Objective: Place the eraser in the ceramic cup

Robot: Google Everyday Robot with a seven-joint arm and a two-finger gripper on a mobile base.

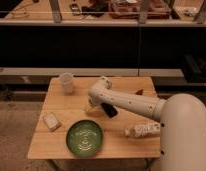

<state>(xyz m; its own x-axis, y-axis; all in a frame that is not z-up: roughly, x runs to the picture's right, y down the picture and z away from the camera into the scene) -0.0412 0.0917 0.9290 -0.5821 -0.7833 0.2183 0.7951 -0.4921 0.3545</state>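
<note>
Camera view, looking down on a square bench [46,142] of pale, smooth wood, flat-topped and straight-edged.

Near the back-left corner, the ceramic cup [66,82]: small, off-white, matte, slightly tapered, standing upright with its round mouth open.

At the left edge, well apart from the cup, a pale beige block [51,120]: flat-sided, rectangular, lying askew.

Toward the front, a round green plate [84,138]: glazed and shiny, with a lighter pattern at its centre.

To the right of the plate, a clear plastic bottle [143,130] on its side, glinting, cap end toward the plate.

From the right, a white arm [133,104]: smooth, glossy, tube-shaped, with a rounded elbow, stretched low across the middle of the bench from a bulky rounded body.

At the arm's end, the gripper [94,106], pointing down over the bench between cup and plate, nearer the plate.

Cannot tell whether the gripper is apart, together or clamped on anything.

Just beside the gripper, on its right and below the arm, the eraser [109,110]: small, black, dull, oblong, set at a slant. Cannot tell whether touching the gripper or merely next to it. Well apart from the cup.
</note>
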